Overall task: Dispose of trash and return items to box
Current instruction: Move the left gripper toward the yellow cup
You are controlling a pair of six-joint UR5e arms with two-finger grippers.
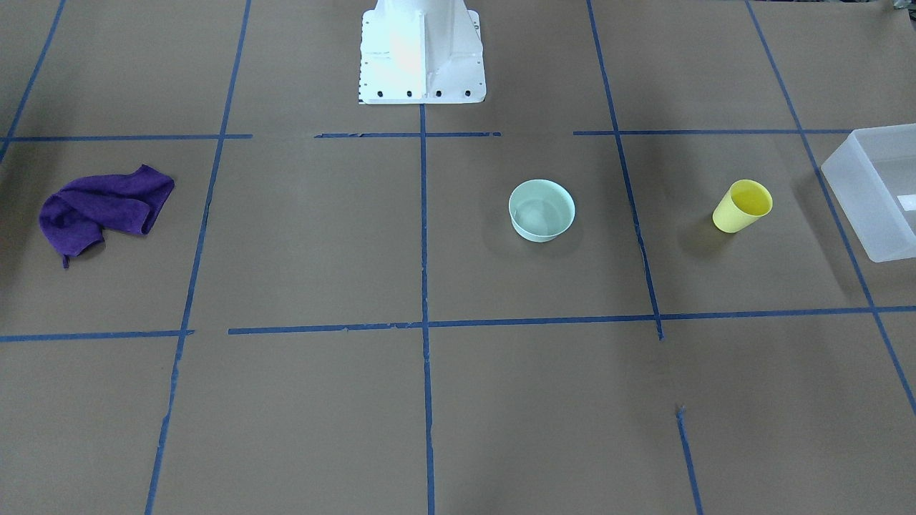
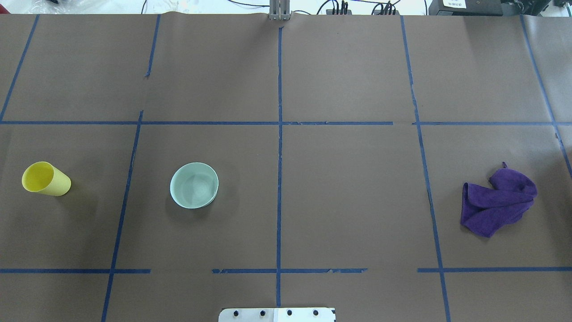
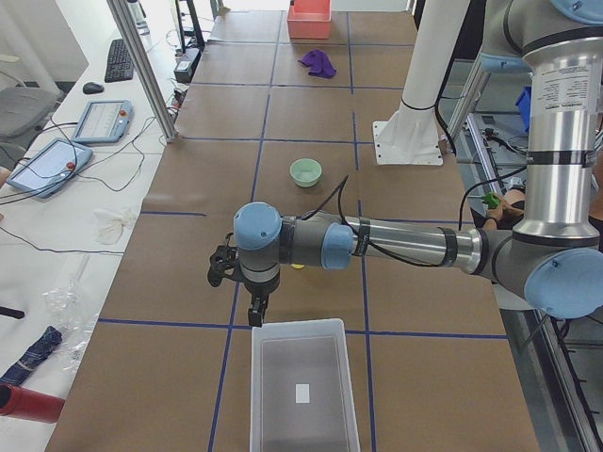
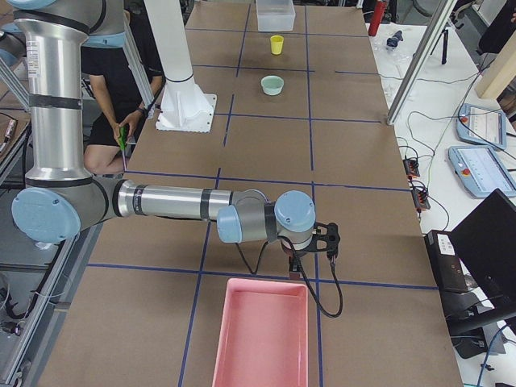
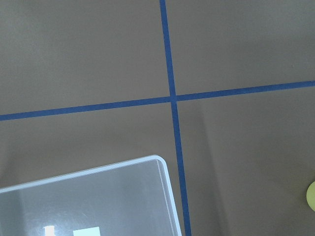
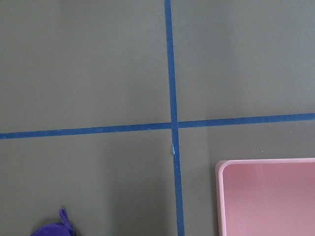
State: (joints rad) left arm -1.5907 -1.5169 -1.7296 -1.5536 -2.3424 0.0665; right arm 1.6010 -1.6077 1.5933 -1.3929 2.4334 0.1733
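The yellow cup [image 1: 743, 205] stands upright on the brown table, also in the overhead view [image 2: 46, 179], near the robot's left end. The frosted-white box [image 1: 851, 187] lies just beyond it at the table's left end and holds only a small white label. In the exterior left view my left gripper [image 3: 256, 313] hangs pointing down just above the far rim of the box [image 3: 301, 326]. My right gripper [image 4: 294, 268] hangs by the pink bin at the other end. I cannot tell whether either is open or shut. The left wrist view shows a box corner [image 5: 165, 172].
A pale green bowl [image 1: 542, 209] sits right of the cup in the overhead view [image 2: 194, 185]. A crumpled purple cloth [image 2: 498, 201] lies near the robot's right end. A pink bin [image 4: 262, 334] stands at that end. Blue tape lines grid the table.
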